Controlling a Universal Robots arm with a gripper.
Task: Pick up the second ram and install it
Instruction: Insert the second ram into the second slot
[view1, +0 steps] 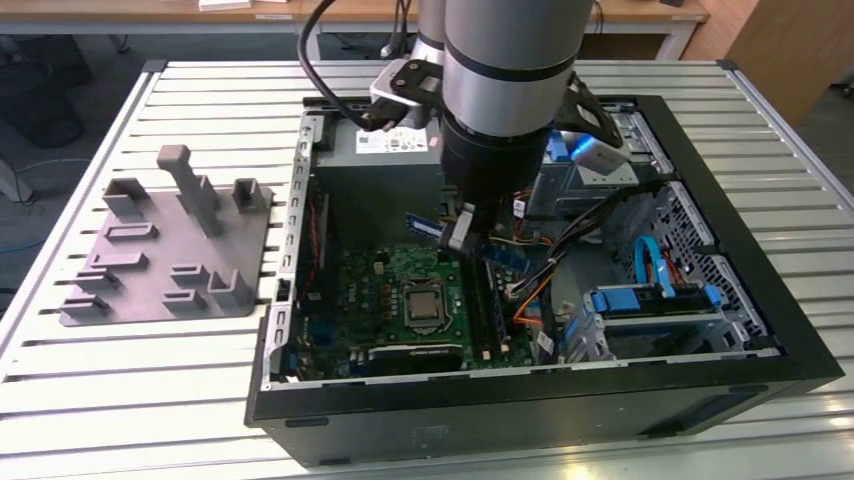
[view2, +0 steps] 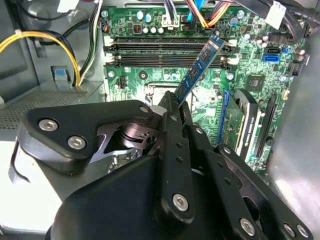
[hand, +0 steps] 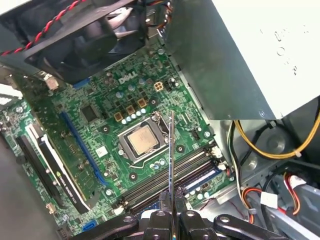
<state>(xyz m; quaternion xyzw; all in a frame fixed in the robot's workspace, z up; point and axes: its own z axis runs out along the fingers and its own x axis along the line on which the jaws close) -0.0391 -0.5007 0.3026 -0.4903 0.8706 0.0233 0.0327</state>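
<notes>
End effector (view2: 173, 102): clenched on the second ram (view2: 199, 66), gripping it across its flat faces. The stick hangs above the motherboard (hand: 115, 100) inside the open computer case (view1: 534, 425) and is not yet in the black memory slots (view2: 165, 50). Hazards, as I judge them: in the second wrist view the stick lies skewed across the slots, so pressing down out of line could jam its contacts on a slot wall or end latch. My narrow grip may also let it pivot toward the processor in its socket (hand: 140, 141) nearby.
</notes>
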